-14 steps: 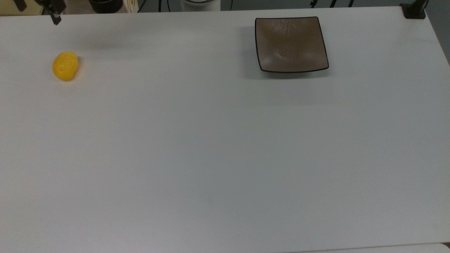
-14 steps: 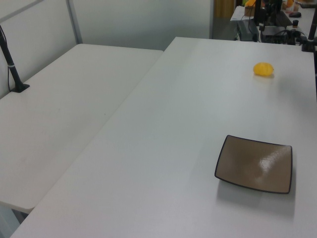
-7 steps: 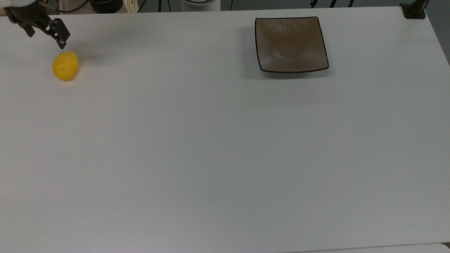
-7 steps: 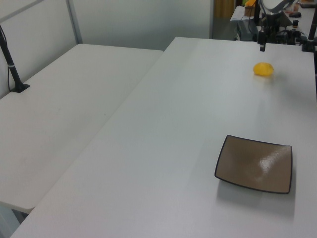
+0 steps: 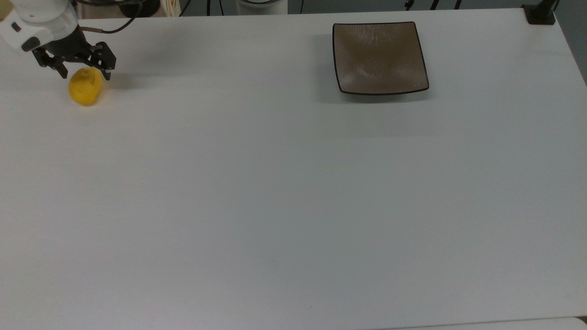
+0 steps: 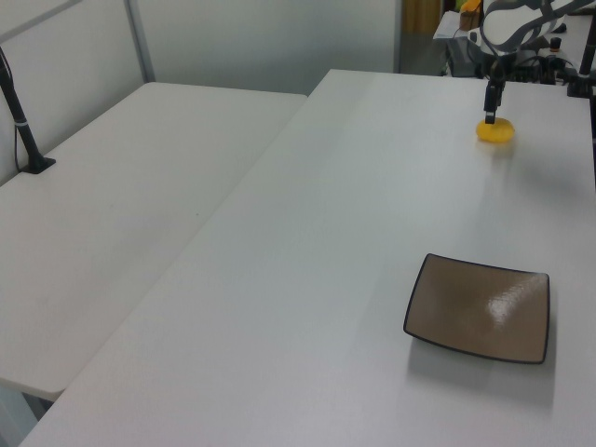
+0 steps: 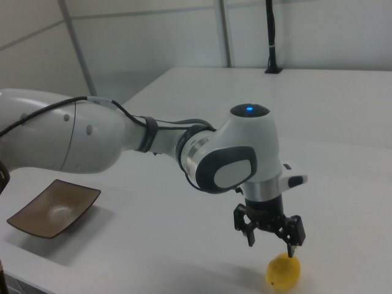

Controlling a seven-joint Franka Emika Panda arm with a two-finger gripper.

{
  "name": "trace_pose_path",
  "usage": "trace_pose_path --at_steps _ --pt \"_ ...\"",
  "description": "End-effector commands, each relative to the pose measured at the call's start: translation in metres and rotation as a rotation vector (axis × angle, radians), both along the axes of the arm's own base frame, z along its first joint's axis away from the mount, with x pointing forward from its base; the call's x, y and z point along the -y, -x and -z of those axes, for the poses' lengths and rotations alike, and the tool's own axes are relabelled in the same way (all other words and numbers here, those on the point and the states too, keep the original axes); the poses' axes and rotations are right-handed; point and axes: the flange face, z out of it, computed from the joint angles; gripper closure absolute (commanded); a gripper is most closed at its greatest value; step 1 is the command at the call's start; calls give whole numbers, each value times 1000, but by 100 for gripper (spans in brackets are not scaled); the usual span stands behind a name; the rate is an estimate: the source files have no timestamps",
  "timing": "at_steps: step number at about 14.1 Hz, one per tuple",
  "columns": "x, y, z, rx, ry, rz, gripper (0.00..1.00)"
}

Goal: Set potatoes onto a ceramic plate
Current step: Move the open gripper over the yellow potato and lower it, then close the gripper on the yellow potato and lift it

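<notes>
The yellow potato [image 5: 85, 86] lies on the white table near the top view's upper left; it is also in the left view [image 6: 495, 131] and the right view [image 7: 283, 271]. My gripper [image 5: 85, 73] hangs open just over it, one black finger [image 5: 61, 72] on each side of the potato's far end, neither clearly touching it. The right view shows the gripper [image 7: 271, 245] a little above the potato. The square brown-grey ceramic plate [image 5: 379, 57] sits bare far off toward the top view's upper right, also seen in the left view [image 6: 480, 319] and right view [image 7: 55, 208].
The white table [image 5: 284, 197] spreads wide between potato and plate. A black clamp post [image 5: 540, 13] stands at its upper right corner in the top view. A second white table [image 6: 112, 205] with a black pole [image 6: 23, 130] adjoins in the left view. Clutter lines the far edge.
The arm has swung in from the top view's upper left corner and come down, so the open gripper now straddles the potato. Potato and plate have not moved.
</notes>
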Motion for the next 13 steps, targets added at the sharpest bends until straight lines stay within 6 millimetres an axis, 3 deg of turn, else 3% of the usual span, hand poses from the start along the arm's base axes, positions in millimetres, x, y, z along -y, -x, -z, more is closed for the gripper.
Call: trace_pose_path --at_steps 1,10,12,13 --pt "-4 5 16 21 29 -72 0" --pt "3 15 51 32 125 -126 0" --pt "1 19 55 23 119 -125 17" --pt "0 19 55 23 118 -129 33"
